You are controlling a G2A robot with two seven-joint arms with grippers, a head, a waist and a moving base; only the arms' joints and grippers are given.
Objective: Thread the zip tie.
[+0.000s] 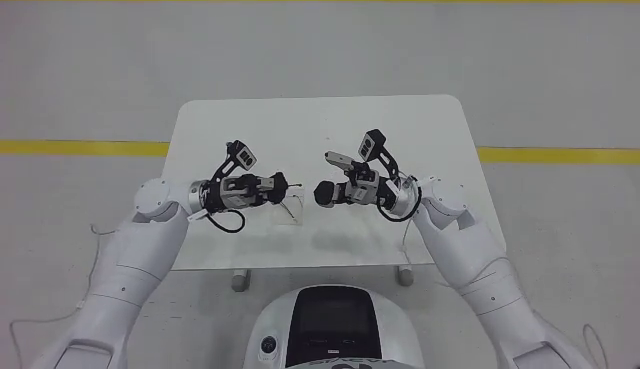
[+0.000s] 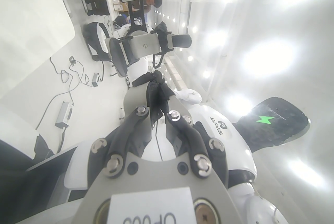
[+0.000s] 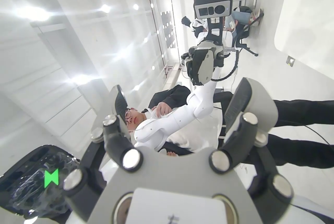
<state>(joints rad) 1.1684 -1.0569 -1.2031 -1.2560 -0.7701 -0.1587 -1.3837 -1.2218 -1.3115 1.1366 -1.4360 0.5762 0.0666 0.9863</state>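
- Right gripper [image 3: 181,86], close under its wrist camera, has its jaws wide apart with nothing between them. It hangs over the white desk [image 1: 420,119], facing the other arm.
- Left gripper [image 2: 156,79] has its jaws pressed together. In the top view a thin dark zip tie [image 1: 292,210] appears to stick out sideways from them toward the right gripper, well above the desk, though the grip itself is hard to make out.
- By its look, the tie is very light, springy and slick, and would flex when pushed.
- The best hold for threading is probably close to the free tip, so the short end is stiff enough to enter the head.
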